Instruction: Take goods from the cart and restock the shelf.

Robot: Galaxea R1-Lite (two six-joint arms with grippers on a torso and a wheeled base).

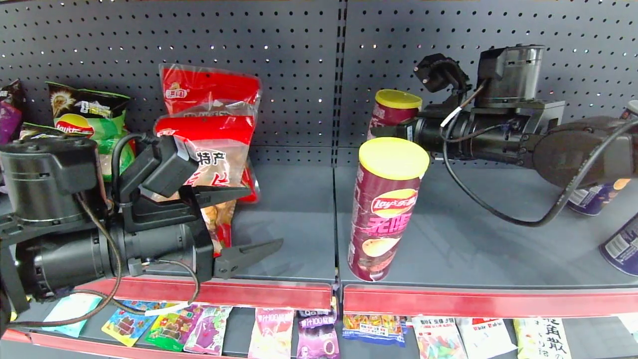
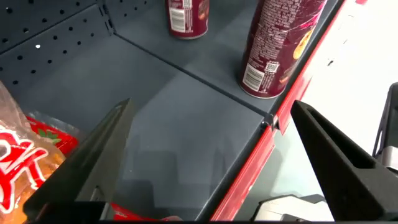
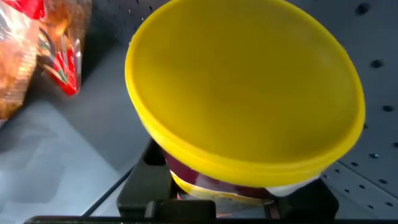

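**A:** Your right gripper (image 1: 394,131) is clamped on the held chip can (image 1: 396,107), directly behind the front chip can (image 1: 389,209) and close to the pegboard (image 1: 299,75). It looks a touch tilted, and I can't tell whether its base is touching the shelf (image 1: 488,239).

**B:** So the danger is the release?

**A:** Exactly. If you let go while it leans, it can topple forward into the front chip can. That one stands right at the red shelf lip (image 1: 488,301), so a knock could send it over the edge.

**B:** And the arm?

**A:** Mind the way out. Your right arm (image 1: 498,137) reaches in behind and to the right of the front chip can. Pull back low or swing left and you'll clip its yellow lid.

**B:** The other side?

**A:** Your left gripper (image 1: 264,215) sits to the left of the front chip can, jaws wide apart and holding nothing. The red snack bags (image 1: 209,124) lean just beside its upper finger, left of and behind the front chip can. Drag that arm sideways and you could pull a bag down.

**B:** Anything to the right?

**A:** Blue cans (image 1: 598,199), well to the right of the front chip can, close under your forearm. If you drop the elbow you'll nudge them.
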